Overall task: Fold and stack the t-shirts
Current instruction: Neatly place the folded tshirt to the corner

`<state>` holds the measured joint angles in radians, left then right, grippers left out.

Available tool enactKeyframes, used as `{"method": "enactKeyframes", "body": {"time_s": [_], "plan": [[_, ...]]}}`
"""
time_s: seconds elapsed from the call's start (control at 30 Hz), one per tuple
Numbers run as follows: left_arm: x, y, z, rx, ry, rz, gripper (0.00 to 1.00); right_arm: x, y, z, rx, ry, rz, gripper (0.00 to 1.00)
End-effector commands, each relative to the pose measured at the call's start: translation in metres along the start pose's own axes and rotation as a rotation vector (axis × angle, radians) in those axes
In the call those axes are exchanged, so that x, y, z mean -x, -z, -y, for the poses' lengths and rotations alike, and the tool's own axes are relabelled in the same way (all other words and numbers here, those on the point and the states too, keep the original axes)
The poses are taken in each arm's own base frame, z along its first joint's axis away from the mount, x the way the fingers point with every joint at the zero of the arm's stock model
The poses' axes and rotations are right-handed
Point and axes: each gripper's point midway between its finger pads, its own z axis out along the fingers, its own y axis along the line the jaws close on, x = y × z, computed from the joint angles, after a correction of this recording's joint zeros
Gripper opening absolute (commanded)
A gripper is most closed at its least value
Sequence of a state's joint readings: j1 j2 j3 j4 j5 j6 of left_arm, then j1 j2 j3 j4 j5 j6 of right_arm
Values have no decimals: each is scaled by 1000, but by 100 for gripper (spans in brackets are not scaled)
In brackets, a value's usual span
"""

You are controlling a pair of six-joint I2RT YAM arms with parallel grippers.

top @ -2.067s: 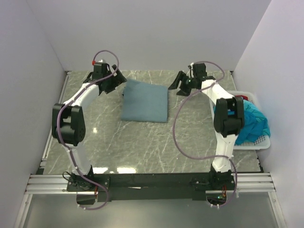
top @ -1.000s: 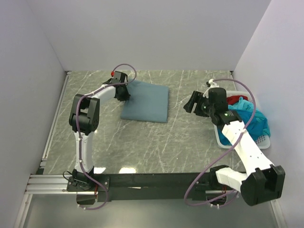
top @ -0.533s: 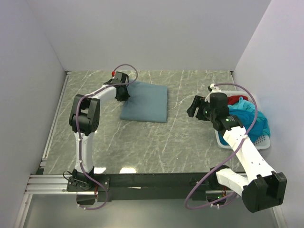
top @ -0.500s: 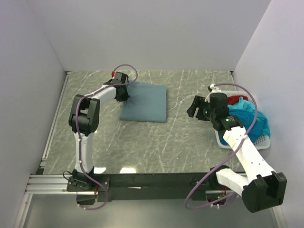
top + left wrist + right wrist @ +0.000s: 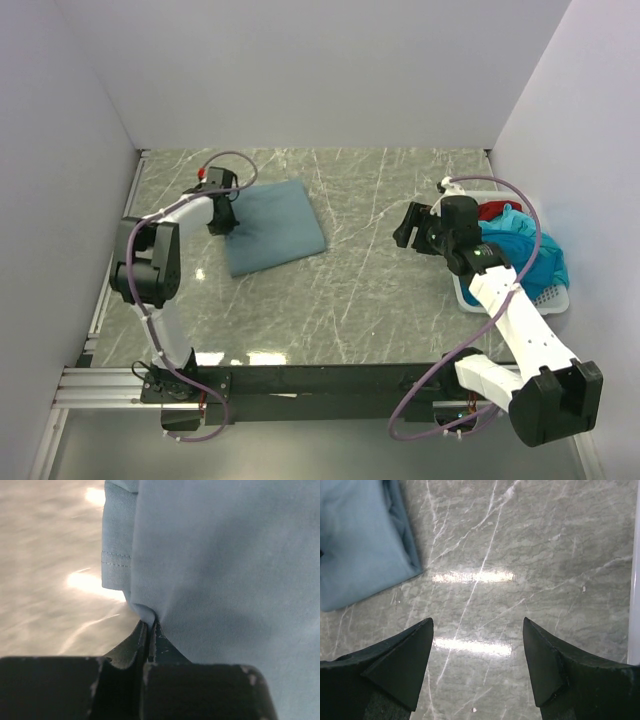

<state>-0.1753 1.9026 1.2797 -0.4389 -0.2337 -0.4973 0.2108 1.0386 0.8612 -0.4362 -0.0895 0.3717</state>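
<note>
With my left fingers (image 5: pixel 132 642) clamped on a thin pinch at the left edge of the folded grey-blue t-shirt (image 5: pixel 275 227) on the worktop (image 5: pixel 380 290), and my right fingers (image 5: pixel 400 652) apart, a pull could drag one layer and open the fold

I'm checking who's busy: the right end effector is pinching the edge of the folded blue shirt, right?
No, it is the left end effector that is pinching the edge of the folded blue shirt, as the left wrist view shows. The right end effector hangs open.
</note>
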Motion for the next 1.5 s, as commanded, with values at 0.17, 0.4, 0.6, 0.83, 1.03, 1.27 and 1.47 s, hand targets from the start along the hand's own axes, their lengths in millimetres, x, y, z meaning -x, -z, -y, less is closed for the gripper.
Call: {"method": "enactKeyframes", "body": {"time_s": [0.17,0.4,0.6,0.83,1.03,1.27,1.47], "plan": [[34,7,-76,182,63,75,1,7,-8,-1,18,8,18,78],[96,-20,-121,321,57,103,1,8,-8,0,22,14,7,78],[114,-47,-157,378,24,79,1,9,-7,9,-20,17,15,78],[145,-55,-194,414,96,99,1,10,-7,12,-38,16,15,79],[168,-62,-194,401,102,155,1,10,-9,15,-51,15,9,79],[180,-71,-202,452,203,135,1,10,-8,18,-66,15,16,79],[189,-67,-212,450,388,167,1,10,-8,20,-73,12,18,79]]}}
